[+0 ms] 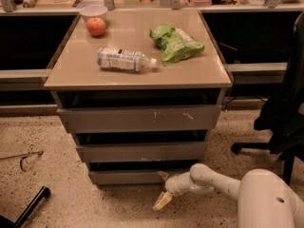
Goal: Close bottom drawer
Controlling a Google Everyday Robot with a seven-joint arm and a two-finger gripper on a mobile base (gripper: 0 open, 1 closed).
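Note:
The bottom drawer (124, 176) is the lowest, narrowest grey front of the cabinet, just above the floor. It stands only slightly out from under the middle drawer (140, 152). My gripper (162, 189) is low at the drawer's right end, on the white arm (213, 177) that reaches in from the lower right. Its fingers are spread and hold nothing. The upper fingertip (163, 175) is against the drawer front, and the lower one (161, 201) hangs near the floor. The top drawer (140, 118) is the widest front and has pale scratches.
On the cabinet top (199, 75) lie a plastic bottle (124, 60), a green bag (175, 44) and an apple (96, 26) beside a white bowl (93, 11). A black office chair (282, 113) stands to the right. A thin rod with a small hook lies on the speckled floor at left.

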